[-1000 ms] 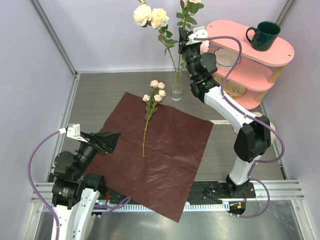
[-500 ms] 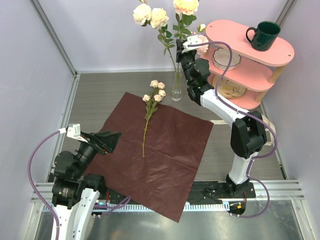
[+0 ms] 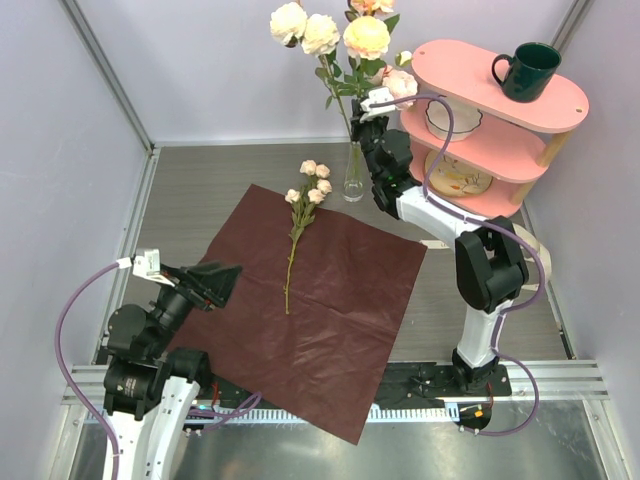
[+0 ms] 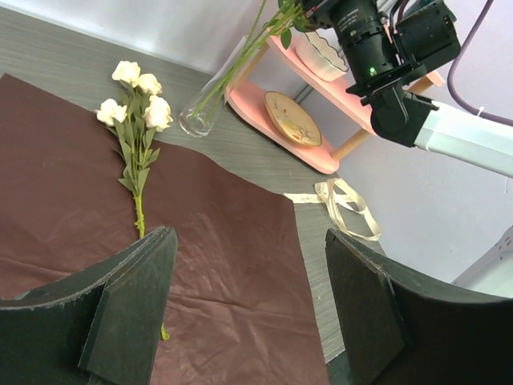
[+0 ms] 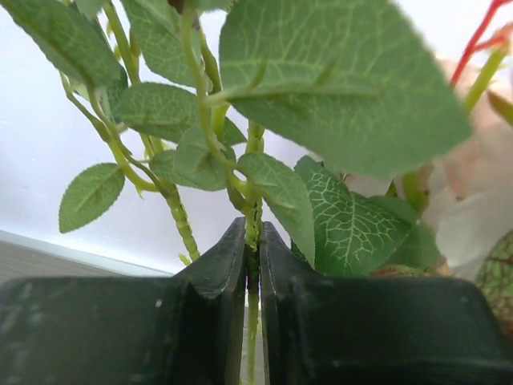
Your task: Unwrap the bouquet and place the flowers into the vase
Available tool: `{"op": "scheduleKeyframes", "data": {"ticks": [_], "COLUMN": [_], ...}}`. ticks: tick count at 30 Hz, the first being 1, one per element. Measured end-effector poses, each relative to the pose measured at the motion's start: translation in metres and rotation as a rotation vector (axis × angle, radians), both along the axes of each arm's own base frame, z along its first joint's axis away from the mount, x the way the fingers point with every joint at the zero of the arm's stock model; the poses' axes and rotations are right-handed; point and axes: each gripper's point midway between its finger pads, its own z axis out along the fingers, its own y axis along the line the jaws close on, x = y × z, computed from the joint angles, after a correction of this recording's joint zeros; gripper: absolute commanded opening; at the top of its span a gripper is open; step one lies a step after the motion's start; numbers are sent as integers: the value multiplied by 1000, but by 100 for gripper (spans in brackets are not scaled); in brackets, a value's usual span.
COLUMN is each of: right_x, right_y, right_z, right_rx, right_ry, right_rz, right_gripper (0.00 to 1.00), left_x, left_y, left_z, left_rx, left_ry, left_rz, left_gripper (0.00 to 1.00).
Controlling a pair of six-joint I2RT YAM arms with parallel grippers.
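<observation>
Down came the right arm (image 3: 430, 212) with its rose stem (image 5: 254, 215) — lower over the vase (image 3: 353, 183).
Pinched shut on that stem were the right jaws; the left jaws stood wide, empty.

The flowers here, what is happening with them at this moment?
The right fingers pinch a leafy rose stem above the glass vase, where white roses already stand. One small spray lies on the unfolded maroon paper. The left fingers are open and empty, near the paper's left edge. The ribbon lies loose by the pink shelf.
</observation>
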Motion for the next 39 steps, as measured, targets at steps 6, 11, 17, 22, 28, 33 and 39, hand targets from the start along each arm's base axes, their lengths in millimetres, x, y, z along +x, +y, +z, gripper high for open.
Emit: {"op": "scheduleKeyframes", "data": {"ticks": [6, 11, 17, 22, 28, 33, 39], "right_x": [4, 7, 6, -15, -50, -82, -144], "right_y": [1, 1, 0, -4, -14, -20, 19], "right_z": [-14, -21, -45, -68, -63, -81, -161], "right_rx": [-4, -8, -23, -16, 45, 102, 106], "right_ry": [26, 39, 107, 227, 332, 465, 751], "right_rz": [-6, -8, -16, -15, -4, 25, 184], "right_gripper": [24, 41, 60, 72, 76, 75, 76], "left_x": [-1, -1, -2, 1, 6, 21, 65], "left_y": [0, 0, 0, -1, -2, 2, -14], "left_z": [1, 1, 1, -7, -18, -32, -101], "left_rx": [-1, -3, -7, -25, -45, -48, 18], "left_ry": [-4, -5, -8, 22, 70, 154, 505], "left_rz": [0, -1, -1, -2, 2, 46, 7], "left_gripper": [79, 79, 79, 79, 79, 77, 69]}}
